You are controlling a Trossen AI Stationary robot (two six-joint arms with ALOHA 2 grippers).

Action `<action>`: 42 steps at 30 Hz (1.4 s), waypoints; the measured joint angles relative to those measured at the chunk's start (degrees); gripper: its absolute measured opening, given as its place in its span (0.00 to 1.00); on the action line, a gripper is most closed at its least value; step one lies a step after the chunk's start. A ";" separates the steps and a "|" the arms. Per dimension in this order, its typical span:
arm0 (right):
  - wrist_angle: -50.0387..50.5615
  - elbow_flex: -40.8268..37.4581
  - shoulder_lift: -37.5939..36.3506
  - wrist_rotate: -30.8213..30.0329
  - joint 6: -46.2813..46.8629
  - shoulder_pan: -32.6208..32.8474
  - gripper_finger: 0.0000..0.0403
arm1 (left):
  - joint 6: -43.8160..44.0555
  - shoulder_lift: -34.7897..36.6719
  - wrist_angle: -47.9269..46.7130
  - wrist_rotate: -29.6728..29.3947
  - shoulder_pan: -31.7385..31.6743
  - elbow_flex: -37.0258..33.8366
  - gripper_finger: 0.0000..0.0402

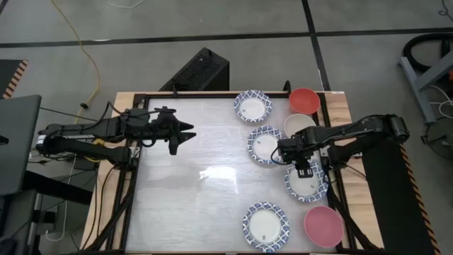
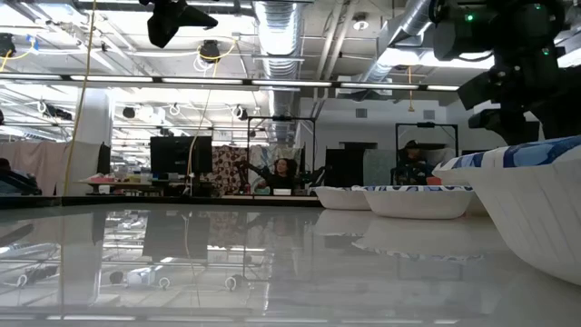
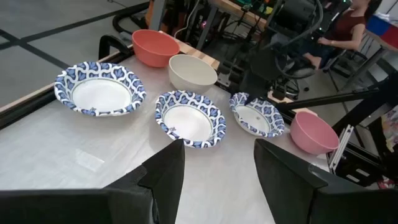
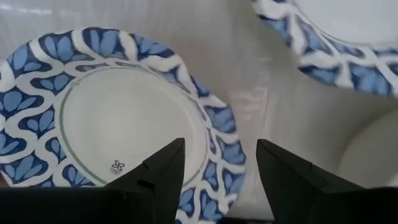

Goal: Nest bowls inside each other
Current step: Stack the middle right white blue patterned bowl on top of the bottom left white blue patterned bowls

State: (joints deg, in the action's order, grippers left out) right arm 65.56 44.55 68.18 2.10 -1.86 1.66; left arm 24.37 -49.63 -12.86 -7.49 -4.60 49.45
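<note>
Seven bowls stand on their bases along the table's right side. Four have blue patterned rims. The others are a red one, a cream one and a pink one. My right gripper points down, open, over the third patterned bowl. Its fingers stand on either side of the bowl's rim, above it, touching nothing. My left gripper hangs open above the table's left half, facing the bowls.
A black box sits beyond the table's far edge. A dark frame borders the white tabletop. The middle and left of the tabletop are bare. People sit in the room behind.
</note>
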 joint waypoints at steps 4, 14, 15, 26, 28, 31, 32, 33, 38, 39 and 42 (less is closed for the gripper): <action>-2.20 -1.38 0.34 -0.30 -0.59 0.15 0.54 | 0.14 0.00 -0.75 -1.46 0.00 0.00 0.46; -5.24 -1.69 2.43 -0.61 -1.25 0.13 0.54 | 0.35 0.00 -2.31 -1.53 0.02 0.00 0.46; -5.14 -1.75 3.34 -0.60 -1.25 0.12 0.54 | 0.36 0.00 -2.44 -1.53 0.02 0.00 0.46; -5.28 -1.74 17.18 -0.53 -1.63 0.14 0.45 | 0.47 0.00 -2.82 -1.50 0.02 0.00 0.46; -5.09 -1.71 18.44 -0.36 -1.65 0.14 0.37 | 0.49 0.00 -2.80 -1.50 0.02 0.00 0.46; -5.02 -1.64 19.10 0.33 -1.56 0.12 0.24 | 0.49 0.00 -2.80 -1.51 0.02 0.00 0.46; -4.93 -1.63 19.01 1.00 -1.37 0.12 0.20 | 0.47 0.00 -2.80 -1.50 0.02 0.00 0.46; -4.87 -1.63 18.71 1.75 -1.28 0.12 0.15 | 0.47 0.00 -2.80 -1.50 0.02 0.00 0.46; -3.60 -1.66 15.71 4.00 0.66 0.16 0.03 | 0.47 0.00 -2.78 -1.52 0.02 0.00 0.46; -3.43 -1.66 14.76 4.05 1.67 0.19 0.03 | 0.36 0.00 -2.78 -1.52 0.02 0.00 0.46; -2.97 -1.66 11.73 4.10 4.99 0.18 0.05 | 0.32 0.00 -2.78 -1.81 0.02 0.00 0.46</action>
State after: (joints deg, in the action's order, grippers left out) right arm 62.59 42.89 79.91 6.20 3.13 1.83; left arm 24.69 -49.63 -15.64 -9.30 -4.58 49.45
